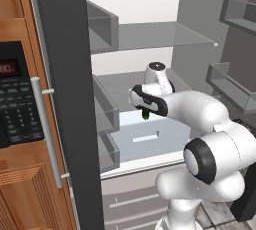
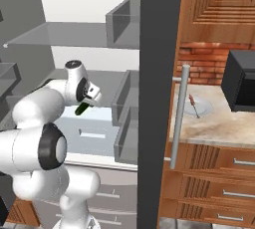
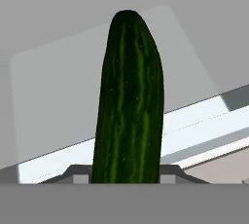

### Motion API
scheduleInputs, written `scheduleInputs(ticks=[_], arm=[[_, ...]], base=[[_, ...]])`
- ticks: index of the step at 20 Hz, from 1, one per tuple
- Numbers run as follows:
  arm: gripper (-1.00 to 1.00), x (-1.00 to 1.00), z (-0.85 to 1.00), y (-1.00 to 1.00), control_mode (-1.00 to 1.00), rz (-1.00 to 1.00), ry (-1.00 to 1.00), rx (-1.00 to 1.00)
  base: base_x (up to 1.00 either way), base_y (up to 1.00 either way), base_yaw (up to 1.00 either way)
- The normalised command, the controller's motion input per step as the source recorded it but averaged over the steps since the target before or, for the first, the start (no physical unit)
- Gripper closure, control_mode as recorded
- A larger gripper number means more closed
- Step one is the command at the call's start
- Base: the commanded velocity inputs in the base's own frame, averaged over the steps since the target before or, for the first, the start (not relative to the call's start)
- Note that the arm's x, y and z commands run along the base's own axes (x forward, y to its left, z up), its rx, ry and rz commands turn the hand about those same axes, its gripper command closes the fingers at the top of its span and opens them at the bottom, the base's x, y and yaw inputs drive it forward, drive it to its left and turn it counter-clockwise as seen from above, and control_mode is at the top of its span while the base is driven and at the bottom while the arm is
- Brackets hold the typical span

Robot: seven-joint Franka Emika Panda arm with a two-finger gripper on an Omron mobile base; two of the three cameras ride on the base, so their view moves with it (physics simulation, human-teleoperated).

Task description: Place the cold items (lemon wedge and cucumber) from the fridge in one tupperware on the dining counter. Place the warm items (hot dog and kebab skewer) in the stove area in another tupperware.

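A dark green cucumber (image 3: 129, 101) stands up from the bottom of the hand view, held by its lower end, with the fridge's pale crisper drawer (image 3: 194, 121) behind it. My gripper (image 1: 145, 110) is inside the open fridge, shut on the cucumber (image 1: 145, 114), whose tip pokes down below the hand, above the drawer. From the right side the cucumber (image 2: 79, 109) hangs slanted under the gripper (image 2: 83, 104). A thin reddish skewer (image 2: 194, 106) lies on a round plate on the stone counter to the right of the fridge.
The dark fridge door (image 1: 65, 99) with its bar handle (image 1: 46, 129) stands open on the left, beside an oven panel (image 1: 17, 104). Glass shelves (image 1: 165, 36) and door bins (image 1: 102, 106) hem in the arm. A black microwave (image 2: 241, 81) sits on the counter (image 2: 219, 123).
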Motion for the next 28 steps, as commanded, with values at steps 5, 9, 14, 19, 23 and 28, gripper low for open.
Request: scheduleInputs(ticks=[5,9,14,19,23,28], arm=[[1.0,-1.0,0.24,-0.16,-1.0,0.01,0.0,0.0],[1.0,-0.97,0.62,-0.3,-1.0,0.08,0.09,-0.01],[1.0,-1.0,0.52,-0.12,-1.0,0.08,0.05,-0.03],[1.0,-1.0,0.53,-0.02,-1.0,0.04,0.09,-0.04],[1.0,-1.0,0.62,0.0,-1.0,0.04,0.11,-0.06],[1.0,-0.76,0.51,0.0,-1.0,0.05,0.12,-0.05]], base=[[0.0,0.0,0.0],[0.0,0.0,0.0],[0.0,0.0,0.0],[0.0,0.0,0.0],[0.0,0.0,0.0],[0.0,0.0,0.0]])
